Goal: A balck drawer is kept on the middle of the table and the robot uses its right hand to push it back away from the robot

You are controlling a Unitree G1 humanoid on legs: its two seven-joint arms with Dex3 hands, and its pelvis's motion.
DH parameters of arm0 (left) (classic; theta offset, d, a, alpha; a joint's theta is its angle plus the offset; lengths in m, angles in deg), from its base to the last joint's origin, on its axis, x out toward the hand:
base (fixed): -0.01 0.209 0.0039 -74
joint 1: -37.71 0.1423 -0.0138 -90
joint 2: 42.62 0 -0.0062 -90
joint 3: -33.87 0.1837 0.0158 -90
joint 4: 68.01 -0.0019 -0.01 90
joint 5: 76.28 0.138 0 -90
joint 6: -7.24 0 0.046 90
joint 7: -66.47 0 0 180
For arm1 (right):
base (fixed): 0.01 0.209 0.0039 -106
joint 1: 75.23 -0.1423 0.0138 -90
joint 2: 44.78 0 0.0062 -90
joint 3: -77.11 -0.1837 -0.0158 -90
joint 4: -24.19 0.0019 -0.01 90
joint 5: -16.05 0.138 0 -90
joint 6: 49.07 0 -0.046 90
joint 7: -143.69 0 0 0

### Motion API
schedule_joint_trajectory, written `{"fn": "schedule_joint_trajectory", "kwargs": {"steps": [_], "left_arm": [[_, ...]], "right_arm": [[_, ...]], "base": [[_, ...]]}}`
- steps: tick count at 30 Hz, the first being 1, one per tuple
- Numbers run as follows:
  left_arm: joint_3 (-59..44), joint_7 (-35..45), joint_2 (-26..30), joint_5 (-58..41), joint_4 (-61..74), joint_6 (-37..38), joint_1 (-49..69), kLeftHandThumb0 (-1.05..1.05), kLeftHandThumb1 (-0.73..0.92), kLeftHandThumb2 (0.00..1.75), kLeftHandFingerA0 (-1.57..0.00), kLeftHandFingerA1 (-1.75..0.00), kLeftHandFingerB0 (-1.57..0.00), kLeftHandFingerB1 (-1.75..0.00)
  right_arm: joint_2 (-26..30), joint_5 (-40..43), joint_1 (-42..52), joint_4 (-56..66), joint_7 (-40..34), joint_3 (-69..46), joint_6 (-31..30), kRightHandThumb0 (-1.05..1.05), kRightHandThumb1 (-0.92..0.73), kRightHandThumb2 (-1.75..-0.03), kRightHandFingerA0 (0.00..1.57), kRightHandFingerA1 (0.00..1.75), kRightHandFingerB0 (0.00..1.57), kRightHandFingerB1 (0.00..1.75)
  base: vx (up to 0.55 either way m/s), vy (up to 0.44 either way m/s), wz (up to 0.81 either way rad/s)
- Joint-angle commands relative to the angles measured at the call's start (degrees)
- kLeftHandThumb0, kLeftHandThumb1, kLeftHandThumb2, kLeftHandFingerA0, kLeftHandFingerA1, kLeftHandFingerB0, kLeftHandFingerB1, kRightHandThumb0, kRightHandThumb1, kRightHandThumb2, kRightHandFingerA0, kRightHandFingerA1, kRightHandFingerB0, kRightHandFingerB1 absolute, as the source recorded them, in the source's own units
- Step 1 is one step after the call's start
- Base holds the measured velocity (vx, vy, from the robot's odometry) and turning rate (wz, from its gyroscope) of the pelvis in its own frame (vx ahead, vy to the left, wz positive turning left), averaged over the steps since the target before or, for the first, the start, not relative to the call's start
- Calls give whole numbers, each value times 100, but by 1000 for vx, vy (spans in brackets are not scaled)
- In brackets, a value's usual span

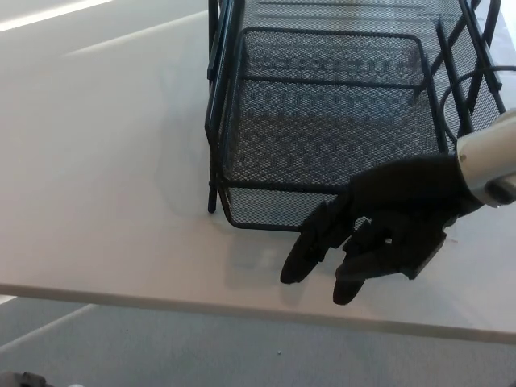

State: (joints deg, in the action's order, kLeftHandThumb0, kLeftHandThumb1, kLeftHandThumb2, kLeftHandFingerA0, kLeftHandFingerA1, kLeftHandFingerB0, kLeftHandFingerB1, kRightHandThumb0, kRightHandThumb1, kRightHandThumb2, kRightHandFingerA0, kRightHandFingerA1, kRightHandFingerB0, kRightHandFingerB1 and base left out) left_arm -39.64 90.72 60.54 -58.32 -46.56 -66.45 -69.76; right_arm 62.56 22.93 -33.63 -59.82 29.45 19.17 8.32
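The mesh drawer (322,121) blocks my right hand (379,230) ahead. Left of the drawer, the surface (97,161) lies open.

I see a white table (105,161) filling most of my view, its surface smooth and matte, with soft pale streaks of reflected light running across the far left corner. Its near edge crosses the bottom of my view from left to right, sloping slightly downward toward the right. Below that edge I see a grey floor (161,347), with a faint lighter line crossing it at the lower left. A small dark object (20,379) sits at the bottom left corner, too cut off for me to identify.
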Motion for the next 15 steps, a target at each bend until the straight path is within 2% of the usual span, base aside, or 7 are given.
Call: {"fn": "schedule_joint_trajectory", "kwargs": {"steps": [1, 3, 8, 15], "left_arm": [[-41, 22, 66, 34, -45, 30, 12, -56, 72, 63, -47, -39, -32, -33], [-48, 33, 77, 27, -14, 64, 31, -56, 75, 63, -48, -38, -33, -33], [-32, 17, 66, 52, -29, 30, 12, -57, 72, 63, -47, -38, -32, -33], [-38, 46, 80, 39, -7, 62, 46, -56, 73, 63, -45, -38, -30, -32]], "right_arm": [[-89, -188, -141, -203, 24, -56, 167, -71, -81, -65, 50, 39, 38, 35], [-118, -201, -156, -287, 39, -66, 182, -70, -81, -65, 48, 39, 38, 35], [-191, -326, -165, -594, -1, -93, 320, -71, -81, -65, 48, 39, 38, 35], [-259, -709, -243, -1312, -206, -112, 793, -71, -81, -65, 46, 39, 39, 35]], "base": [[0, 0, 0], [0, 0, 0], [0, 0, 0], [0, 0, 0]]}}
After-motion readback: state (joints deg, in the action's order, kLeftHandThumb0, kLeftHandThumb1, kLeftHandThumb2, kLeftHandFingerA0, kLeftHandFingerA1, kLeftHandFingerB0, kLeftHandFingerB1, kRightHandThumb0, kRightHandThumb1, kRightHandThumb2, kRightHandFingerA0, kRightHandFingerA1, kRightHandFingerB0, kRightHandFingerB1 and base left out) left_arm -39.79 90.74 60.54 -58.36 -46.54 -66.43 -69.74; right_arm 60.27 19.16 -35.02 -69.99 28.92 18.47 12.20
